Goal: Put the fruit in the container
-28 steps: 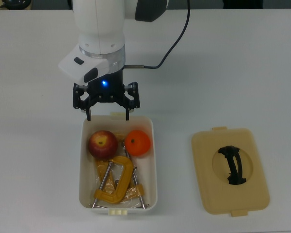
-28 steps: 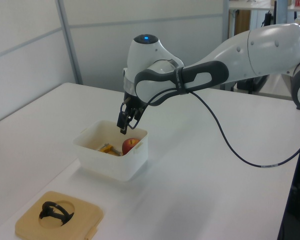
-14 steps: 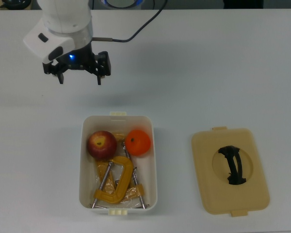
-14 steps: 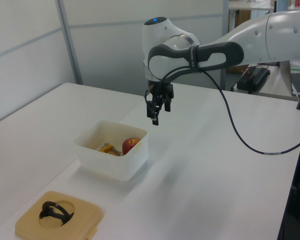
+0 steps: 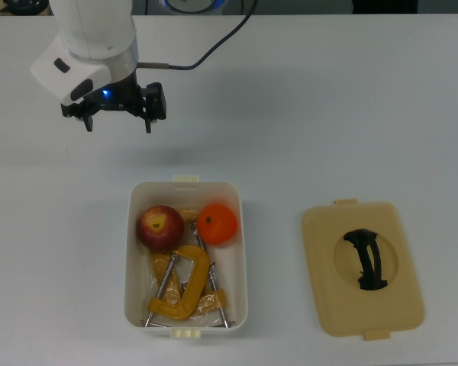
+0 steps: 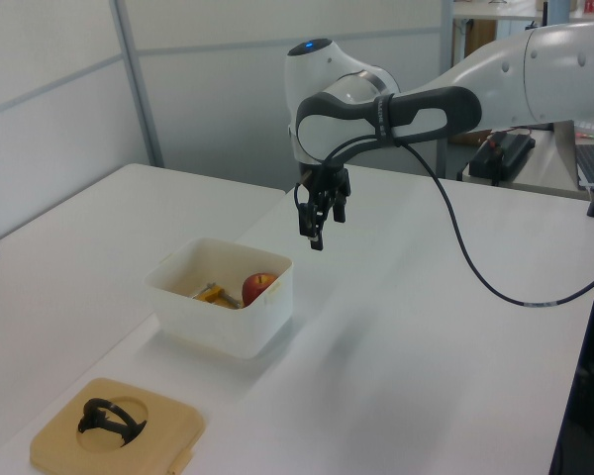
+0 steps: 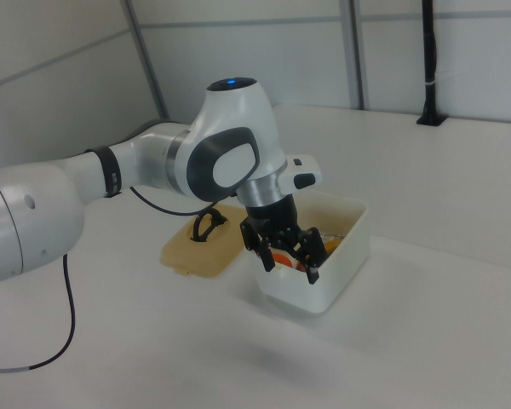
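The white container (image 5: 243, 252) holds both fruits side by side at its far end: a dark red apple (image 5: 161, 226) with a yellowish patch and a bright orange (image 5: 217, 223). From the left view the apple (image 6: 259, 288) shows over the container (image 6: 218, 317) wall, while the orange is hidden. My gripper (image 5: 118, 126) hangs open and empty above bare table, beyond the container toward the top view's upper left. In the left view the gripper (image 6: 315, 233) is raised past the tub's far right corner. In the right view the gripper (image 7: 287, 268) stands in front of the container (image 7: 336, 264).
A yellow C-clamp (image 5: 185, 286) lies in the container below the fruit. The flat beige lid (image 5: 362, 267) with a black handle rests on the table at the top view's right. A black cable (image 5: 206, 53) trails from the arm.
The gripper has lifted from just over the container's far rim and swung away to the top view's upper left, staying open and empty. Fruit, clamp and lid have not moved.
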Controlling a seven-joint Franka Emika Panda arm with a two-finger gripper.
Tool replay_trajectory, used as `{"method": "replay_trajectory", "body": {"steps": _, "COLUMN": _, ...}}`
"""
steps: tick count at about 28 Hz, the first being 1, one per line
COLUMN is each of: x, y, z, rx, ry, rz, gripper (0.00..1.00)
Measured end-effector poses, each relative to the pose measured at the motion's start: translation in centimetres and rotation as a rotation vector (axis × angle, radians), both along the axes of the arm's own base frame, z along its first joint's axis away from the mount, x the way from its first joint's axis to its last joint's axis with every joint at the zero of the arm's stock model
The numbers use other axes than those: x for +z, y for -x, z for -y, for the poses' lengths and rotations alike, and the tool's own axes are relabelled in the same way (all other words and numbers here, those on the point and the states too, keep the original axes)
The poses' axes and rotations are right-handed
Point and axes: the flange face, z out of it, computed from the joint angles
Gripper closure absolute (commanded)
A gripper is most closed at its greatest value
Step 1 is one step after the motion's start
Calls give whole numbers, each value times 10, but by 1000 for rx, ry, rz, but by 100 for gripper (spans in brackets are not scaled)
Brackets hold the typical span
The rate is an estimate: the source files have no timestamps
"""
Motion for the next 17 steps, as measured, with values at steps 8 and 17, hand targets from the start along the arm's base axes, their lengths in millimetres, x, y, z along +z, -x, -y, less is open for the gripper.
{"method": "replay_trajectory", "body": {"steps": 8, "x": -3, "y": -1, "z": 1, "rx": 2, "ry": 9, "rz": -5, "gripper": 0}}
{"method": "replay_trajectory", "body": {"steps": 17, "x": -3, "y": -1, "z": 1, "rx": 2, "ry": 10, "rz": -6, "gripper": 0}}
